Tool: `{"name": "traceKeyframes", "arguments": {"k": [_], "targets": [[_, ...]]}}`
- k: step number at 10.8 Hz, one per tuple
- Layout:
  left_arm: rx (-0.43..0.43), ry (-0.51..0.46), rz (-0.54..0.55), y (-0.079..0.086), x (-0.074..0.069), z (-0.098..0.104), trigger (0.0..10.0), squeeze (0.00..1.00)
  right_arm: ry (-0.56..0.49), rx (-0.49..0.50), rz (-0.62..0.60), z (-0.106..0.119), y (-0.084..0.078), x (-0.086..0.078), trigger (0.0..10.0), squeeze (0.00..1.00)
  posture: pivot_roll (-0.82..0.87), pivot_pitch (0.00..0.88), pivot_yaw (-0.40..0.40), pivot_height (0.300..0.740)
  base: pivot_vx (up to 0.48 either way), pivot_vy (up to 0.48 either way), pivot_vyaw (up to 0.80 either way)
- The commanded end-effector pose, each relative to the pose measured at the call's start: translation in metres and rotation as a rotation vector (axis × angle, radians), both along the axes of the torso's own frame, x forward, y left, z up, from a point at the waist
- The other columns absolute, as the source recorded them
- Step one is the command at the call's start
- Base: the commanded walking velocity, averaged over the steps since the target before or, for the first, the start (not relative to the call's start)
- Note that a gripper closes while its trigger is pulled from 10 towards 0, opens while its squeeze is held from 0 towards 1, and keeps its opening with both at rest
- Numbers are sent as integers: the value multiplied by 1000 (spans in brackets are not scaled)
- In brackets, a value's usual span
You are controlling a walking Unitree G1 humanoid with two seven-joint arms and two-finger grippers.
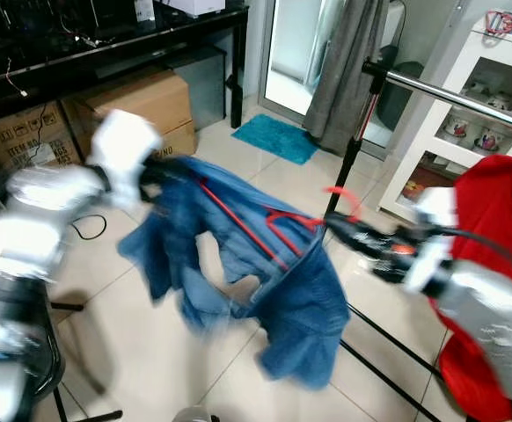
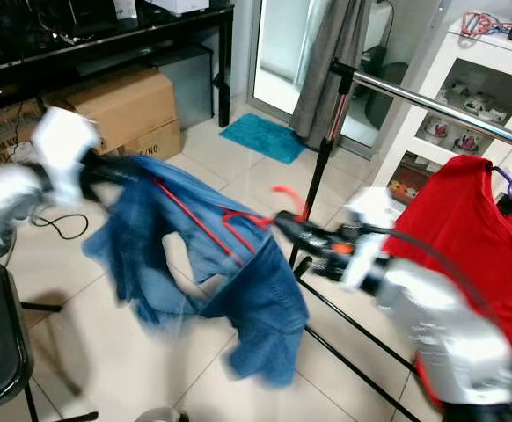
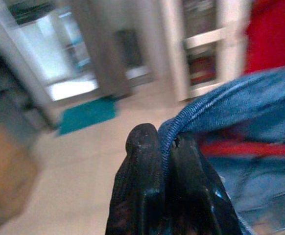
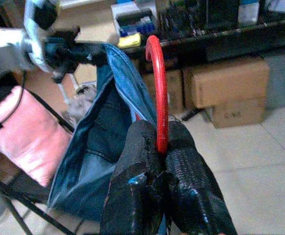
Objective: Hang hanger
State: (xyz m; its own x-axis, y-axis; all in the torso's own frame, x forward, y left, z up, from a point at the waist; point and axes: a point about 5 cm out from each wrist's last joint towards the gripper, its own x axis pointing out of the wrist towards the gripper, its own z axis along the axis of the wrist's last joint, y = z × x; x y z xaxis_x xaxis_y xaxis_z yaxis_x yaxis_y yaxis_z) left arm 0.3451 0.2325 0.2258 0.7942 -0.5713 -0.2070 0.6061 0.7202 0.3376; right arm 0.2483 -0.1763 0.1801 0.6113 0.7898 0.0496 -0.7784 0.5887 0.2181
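Note:
A red hanger [image 1: 238,224] carries a blue denim garment [image 1: 300,299], held in the air between my two arms. My right gripper [image 1: 337,229] is shut on the hanger's hook [image 4: 154,73], with the fingertips [image 4: 142,142] clamped at the hook's base. My left gripper [image 1: 155,171] is shut on the denim's seamed edge [image 3: 221,103] at the garment's far left. The silver clothes rail [image 1: 467,97] on its black post [image 1: 348,167] runs behind and above my right gripper. A red garment [image 1: 493,211] hangs on the rail at the right.
Cardboard boxes [image 1: 142,101] sit under a black desk at the back left. A teal mat [image 1: 278,136] lies by the grey curtain [image 1: 348,61]. A white cabinet [image 1: 476,132] stands behind the rail. The stand's black floor bars [image 1: 388,352] cross the tiles. A black chair [image 1: 18,352] is at my left.

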Motion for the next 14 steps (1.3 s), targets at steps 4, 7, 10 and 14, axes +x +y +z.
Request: {"name": "traceKeyframes", "arguments": {"k": [4,7,10,14], "targets": [[-287,-38,224,11,17,-8,0,0,2,218,164,16,-2,-18,0,0,171,0,-40,740,0,0,0],[-417,60,135,-22,21,-30,0,0,-49,443,48,34,-3,-4,0,0,170,0,-28,740,0,0,0],[-263,73,-42,-97,6,-58,0,0,-43,624,-116,48,1,14,0,0,171,0,-45,740,0,0,0],[-279,97,-109,-129,-19,-71,0,0,-48,307,-485,37,-5,43,0,0,156,0,-36,740,0,0,0]]}}
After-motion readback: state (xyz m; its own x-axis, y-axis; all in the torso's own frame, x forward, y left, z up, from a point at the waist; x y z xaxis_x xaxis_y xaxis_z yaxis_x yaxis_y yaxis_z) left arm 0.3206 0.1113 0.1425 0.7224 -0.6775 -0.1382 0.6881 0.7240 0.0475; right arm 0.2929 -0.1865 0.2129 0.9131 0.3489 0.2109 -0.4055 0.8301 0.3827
